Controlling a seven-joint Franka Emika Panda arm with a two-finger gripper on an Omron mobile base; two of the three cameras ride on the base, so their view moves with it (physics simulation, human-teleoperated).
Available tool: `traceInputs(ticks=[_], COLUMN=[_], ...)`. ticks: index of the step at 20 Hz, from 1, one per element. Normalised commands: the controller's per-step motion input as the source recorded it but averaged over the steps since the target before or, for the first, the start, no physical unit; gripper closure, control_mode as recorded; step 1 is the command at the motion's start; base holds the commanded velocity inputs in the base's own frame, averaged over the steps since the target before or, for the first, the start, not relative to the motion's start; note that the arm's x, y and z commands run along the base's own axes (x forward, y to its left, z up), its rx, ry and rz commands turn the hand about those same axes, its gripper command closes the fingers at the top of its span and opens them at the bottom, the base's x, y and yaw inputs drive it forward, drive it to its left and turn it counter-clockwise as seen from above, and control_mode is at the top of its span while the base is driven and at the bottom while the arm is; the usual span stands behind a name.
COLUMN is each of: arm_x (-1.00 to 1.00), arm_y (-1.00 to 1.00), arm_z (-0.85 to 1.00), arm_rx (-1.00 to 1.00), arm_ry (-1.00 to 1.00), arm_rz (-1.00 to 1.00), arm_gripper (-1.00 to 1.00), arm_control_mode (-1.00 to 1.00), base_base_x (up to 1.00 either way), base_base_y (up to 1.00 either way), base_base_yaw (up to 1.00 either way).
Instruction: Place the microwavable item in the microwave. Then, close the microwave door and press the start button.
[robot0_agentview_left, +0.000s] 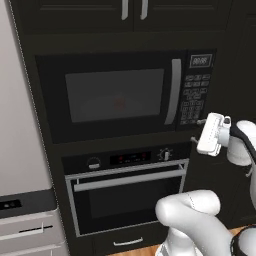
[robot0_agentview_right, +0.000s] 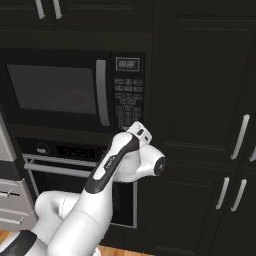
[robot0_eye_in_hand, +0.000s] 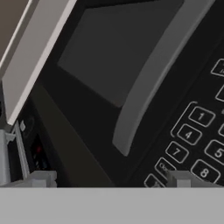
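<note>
Black and built into dark cabinetry, the microwave (robot0_agentview_left: 125, 92) faces us with its wide black door (robot0_agentview_left: 107, 95) shut, the vertical silver-grey handle (robot0_agentview_left: 173, 91) running top to bottom along the door's right edge. Behind the dark glass we make out a faint reddish smudge (robot0_agentview_left: 119, 103), the small reddish-brown microwavable item, too dim to tell its long axis or how it points. The small digital display (robot0_agentview_right: 127, 63) seems to read 99:88. On the keypad (robot0_eye_in_hand: 197, 140) we read 1, 4, 7, 5 and 8. Our tool (robot0_agentview_left: 204, 131) hovers just before the keypad's lower edge; its fingers are parted. Below sits the oven (robot0_agentview_left: 127, 192) with its horizontal bar.
</note>
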Motion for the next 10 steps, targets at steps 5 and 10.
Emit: traceInputs(ticks=[5, 10], arm_x=[0.23, 0.16], arm_y=[0.0, -0.03], arm_z=[-0.13, -0.14], arm_rx=[0.04, 0.03], arm_ry=[0.0, 0.0], arm_rz=[0.0, 0.0], arm_gripper=[-1.0, -1.0], arm_control_mode=[-1.0, -1.0], base_base_x=[0.0, 0.0], base_base_y=[0.0, 0.0], base_base_yaw=[0.0, 0.0])
